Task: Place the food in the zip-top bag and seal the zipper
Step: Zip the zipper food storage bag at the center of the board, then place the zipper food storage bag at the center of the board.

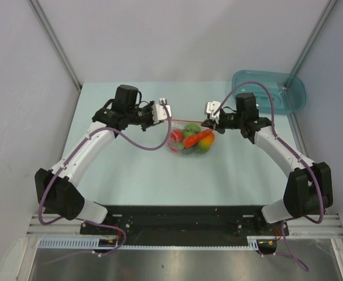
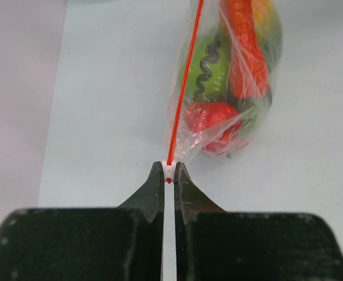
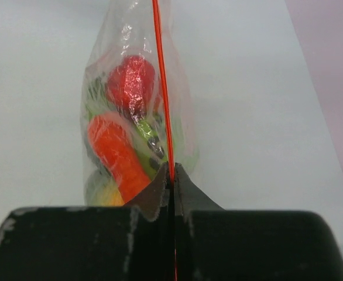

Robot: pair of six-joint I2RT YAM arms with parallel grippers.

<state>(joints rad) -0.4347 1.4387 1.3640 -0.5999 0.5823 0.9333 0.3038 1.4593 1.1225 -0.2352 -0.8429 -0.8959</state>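
Presently, your left gripper is clamped tight on one end of the thin red-orange zipper of the small clear crinkly plastic zip-top bag, with a small white tab pinched between its fingertips. Your right gripper is likewise closed on the opposite end of that zipper, the red line running straight into the seam between its jaws. Between the two grippers the zipper is drawn out as one straight line (taut, to judge from both wrist views), and the bag hangs below it over the middle of the pale blue-green table. Whether the bag's underside rests on the surface or sits just above it, I cannot tell. Contents noted inside the bag: a glossy orange toy carrot, a glossy red piece, a green ball with a dark curly marking and a yellow-orange piece, all packed against one another. Whether the zipper is pressed shut along its whole length cannot be determined. A translucent teal plastic tray stands at the far right corner of the table, well apart from the bag.
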